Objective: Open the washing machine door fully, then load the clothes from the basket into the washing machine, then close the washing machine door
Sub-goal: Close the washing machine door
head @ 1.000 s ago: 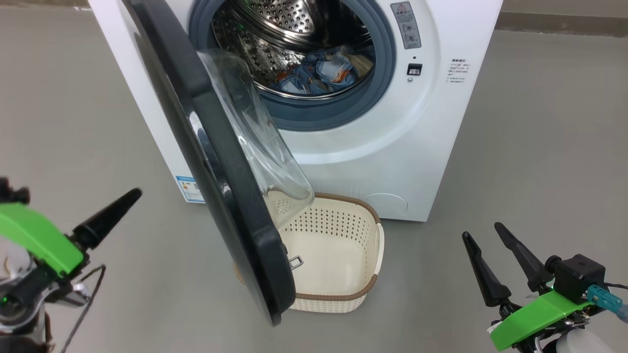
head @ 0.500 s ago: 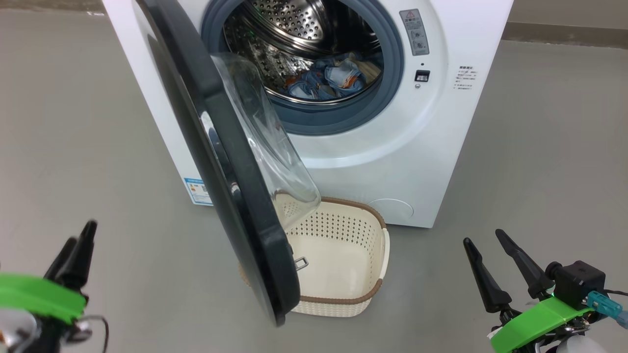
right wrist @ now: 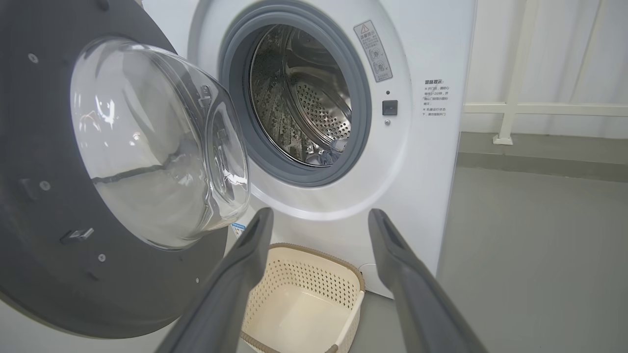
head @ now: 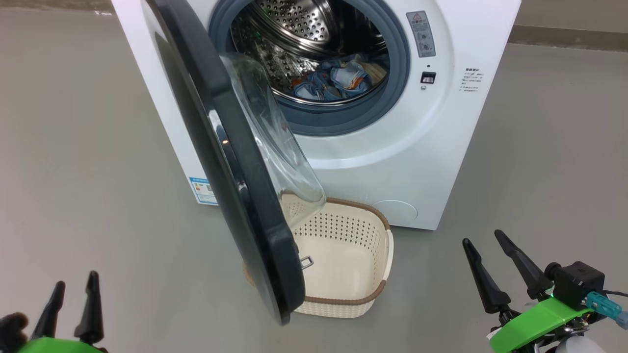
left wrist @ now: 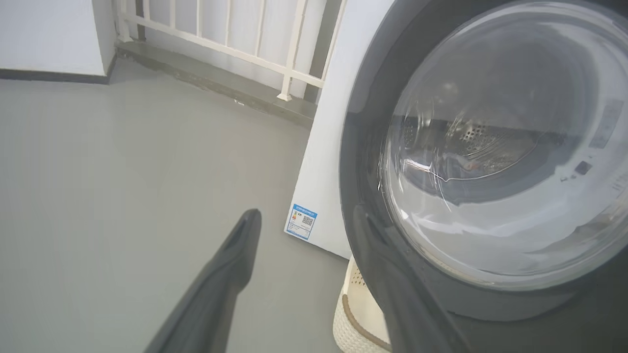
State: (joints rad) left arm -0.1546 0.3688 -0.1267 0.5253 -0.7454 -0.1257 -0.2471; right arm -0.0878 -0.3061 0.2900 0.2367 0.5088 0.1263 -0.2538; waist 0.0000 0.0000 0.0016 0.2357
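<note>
The washing machine (head: 392, 162) stands with its black door (head: 230, 162) swung out towards me, glass bowl facing the drum. The clothes (head: 338, 81), light blue with orange-brown print, lie inside the steel drum. The basket (head: 338, 300) sits empty on the floor below the door's lower edge. My left gripper (head: 76, 278) is open at the lower left, well clear of the door. In the left wrist view the left gripper (left wrist: 304, 215) looks at the door's outer face (left wrist: 363, 147). My right gripper (head: 482, 237) is open at the lower right, holding nothing; in its own view the right gripper (right wrist: 320, 213) frames the basket (right wrist: 314, 247).
Grey floor surrounds the machine. A white railing (left wrist: 289, 73) and a low kerb run behind it. A blue label (left wrist: 301, 221) marks the machine's lower left corner. The open door (right wrist: 29, 220) juts into the space between my grippers.
My left gripper has dropped to the lower left corner and turned its fingers upward. The camera has shifted slightly. The door, basket and right gripper stay as they were.
</note>
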